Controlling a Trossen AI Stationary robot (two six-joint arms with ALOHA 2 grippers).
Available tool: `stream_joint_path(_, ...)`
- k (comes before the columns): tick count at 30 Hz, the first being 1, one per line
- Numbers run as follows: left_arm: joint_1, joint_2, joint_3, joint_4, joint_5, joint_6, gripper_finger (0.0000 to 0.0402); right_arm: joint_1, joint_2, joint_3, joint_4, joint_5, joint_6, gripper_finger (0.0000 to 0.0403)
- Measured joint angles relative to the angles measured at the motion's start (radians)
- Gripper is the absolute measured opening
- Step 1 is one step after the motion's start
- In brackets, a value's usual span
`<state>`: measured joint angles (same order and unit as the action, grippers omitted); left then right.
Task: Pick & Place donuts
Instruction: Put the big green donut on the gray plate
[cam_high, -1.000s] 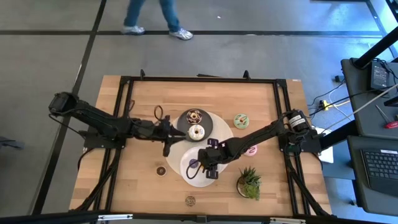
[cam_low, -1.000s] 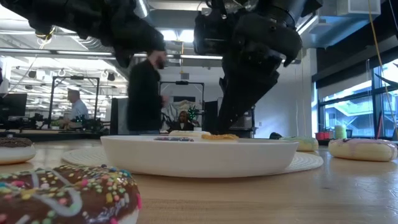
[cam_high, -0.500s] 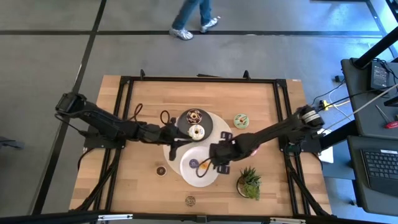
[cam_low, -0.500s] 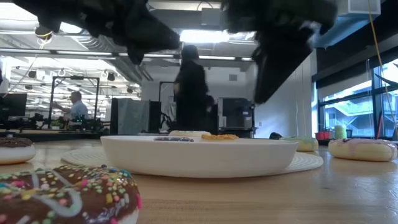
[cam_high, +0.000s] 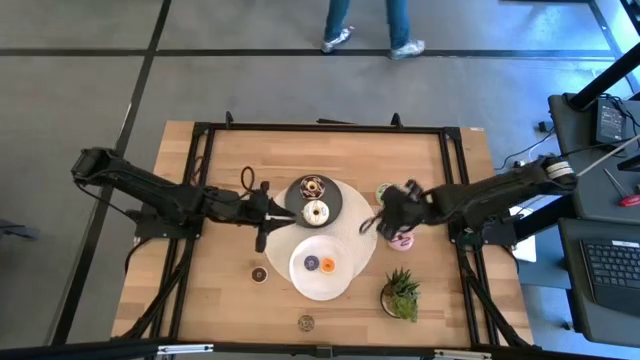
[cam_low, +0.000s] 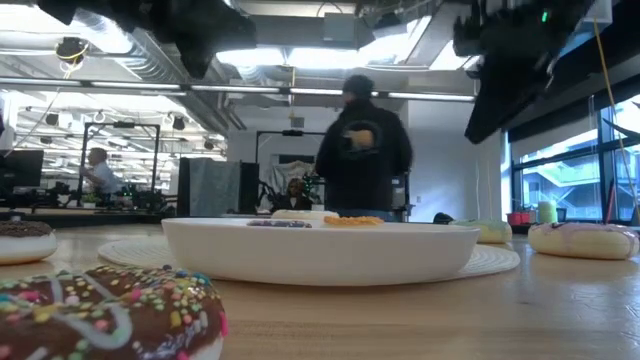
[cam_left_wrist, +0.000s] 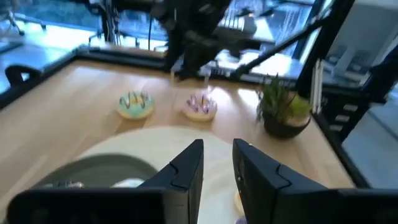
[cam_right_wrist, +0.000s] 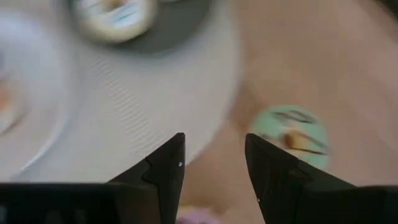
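In the high view my right gripper (cam_high: 383, 216) hovers open at the woven mat's right edge, between the green donut (cam_high: 388, 191) and the pink donut (cam_high: 403, 240). Its wrist view shows the open gripper (cam_right_wrist: 214, 168) above the mat, the green donut (cam_right_wrist: 289, 127) just ahead. Purple mini (cam_high: 311, 263) and orange mini (cam_high: 328, 266) lie on the white plate (cam_high: 320, 285). Brown donut (cam_high: 313, 186) and white donut (cam_high: 316, 212) rest on the dark plate (cam_high: 335, 200). My left gripper (cam_high: 262, 228) waits open left of the plates; its wrist view (cam_left_wrist: 217, 165) shows the green donut (cam_left_wrist: 135, 104) and the pink donut (cam_left_wrist: 200, 106).
A spiky potted plant (cam_high: 400, 294) stands near the table's right near corner. A dark brown mini donut (cam_high: 259, 274) and a sprinkled brown donut (cam_high: 306, 321) lie on bare wood toward the near edge. A person (cam_low: 362, 150) walks beyond the far edge.
My right gripper rose from over the white plate and swung toward the table's right and far side, ending beside the green donut; purple and orange minis now show uncovered on the plate. My left gripper edged right, then drew back. The person walked rightward past the far edge.
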<state>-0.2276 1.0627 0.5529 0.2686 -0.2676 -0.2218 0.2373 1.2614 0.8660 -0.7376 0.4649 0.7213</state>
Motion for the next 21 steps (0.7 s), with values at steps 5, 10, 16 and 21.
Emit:
stream_joint_path(5,0.0,-0.03,0.0,0.0,0.0,0.0,0.0081,-0.126,-0.08,-0.11,0.015,0.058,0.076,0.0168)
stream_joint_path(10,0.0,-0.025,0.0,-0.02,0.0,0.0,0.0079,-0.262,-0.06,-0.146,0.039,0.036,0.063,0.0168)
stream_joint_path(16,0.0,-0.024,0.0,-0.044,0.0,0.0,0.0083,-0.397,-0.002,-0.177,0.047,-0.064,0.09,0.0168)
stream_joint_path(21,0.0,-0.024,0.0,-0.045,0.0,0.0,0.008,-0.437,0.056,-0.186,0.05,-0.121,0.085,0.0168)
